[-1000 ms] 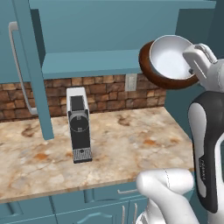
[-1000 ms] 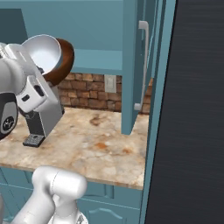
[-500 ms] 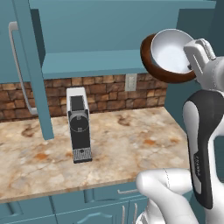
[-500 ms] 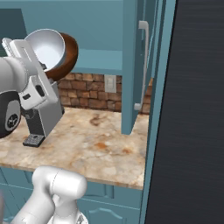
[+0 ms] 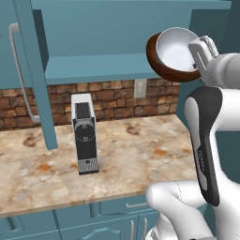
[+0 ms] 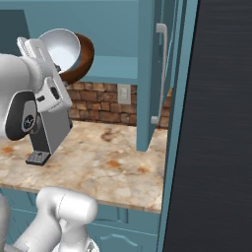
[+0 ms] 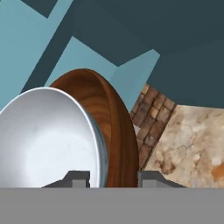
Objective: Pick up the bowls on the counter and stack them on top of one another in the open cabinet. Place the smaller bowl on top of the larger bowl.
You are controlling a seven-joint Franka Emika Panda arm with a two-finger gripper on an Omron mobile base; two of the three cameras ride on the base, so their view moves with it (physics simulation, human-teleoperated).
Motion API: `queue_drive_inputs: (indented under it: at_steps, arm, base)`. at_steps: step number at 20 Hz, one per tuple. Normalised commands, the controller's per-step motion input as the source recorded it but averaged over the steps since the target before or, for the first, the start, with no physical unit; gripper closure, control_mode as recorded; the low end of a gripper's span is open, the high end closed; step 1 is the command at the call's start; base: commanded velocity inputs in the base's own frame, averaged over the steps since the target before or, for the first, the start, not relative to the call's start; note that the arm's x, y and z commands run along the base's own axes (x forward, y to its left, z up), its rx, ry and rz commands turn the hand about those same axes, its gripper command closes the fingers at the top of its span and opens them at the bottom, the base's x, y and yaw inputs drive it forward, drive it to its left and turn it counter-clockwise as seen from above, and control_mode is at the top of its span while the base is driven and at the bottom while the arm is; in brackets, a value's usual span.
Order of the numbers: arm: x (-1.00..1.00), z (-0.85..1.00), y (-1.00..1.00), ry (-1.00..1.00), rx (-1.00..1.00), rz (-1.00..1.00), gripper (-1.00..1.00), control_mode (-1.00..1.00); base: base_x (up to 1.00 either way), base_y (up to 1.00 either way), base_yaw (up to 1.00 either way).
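Observation:
My gripper [image 5: 197, 52] is shut on the rims of the two bowls, held nested and tilted on edge. The smaller bowl [image 5: 176, 46], glossy white, sits inside the larger bowl [image 5: 157, 63], dark brown wood. They hang in the air at the height of the open cabinet's teal shelf [image 5: 93, 70], off its right end and high above the counter [image 5: 136, 150]. The right base view shows the smaller bowl [image 6: 59, 47] and the larger bowl [image 6: 82, 60] beside the gripper [image 6: 38, 50]. In the hand view one fingertip [image 7: 77, 177] lies inside the smaller bowl [image 7: 43, 135], the other outside the larger bowl [image 7: 117, 127].
A black and silver coffee machine [image 5: 85, 136] stands on the counter under the shelf. The cabinet's left door [image 5: 36, 75] and right door [image 6: 147, 74], with a long grey bar handle [image 6: 161, 74], stand open. A brick backsplash [image 5: 112, 98] runs behind. A dark tall panel [image 6: 216, 123] borders the right.
The gripper has lifted the nested bowls higher and a little to the left, toward the cabinet shelf. The grip has stayed the same.

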Motion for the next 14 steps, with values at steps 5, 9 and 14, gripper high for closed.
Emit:
queue_drive_inputs:
  at_steps: [5,9,14]
  arm:
    - [0.26,0.06,-0.01,0.00,0.09,0.00,1.00,-1.00]
    - [0.20,0.01,-0.01,0.00,0.08,0.00,1.00,-1.00]
    - [0.23,0.00,0.00,0.00,0.02,0.00,1.00,-1.00]
  base:
    - [0.00,0.00,0.00]
    - [0.00,0.00,0.00]
    - [0.00,0.00,0.00]
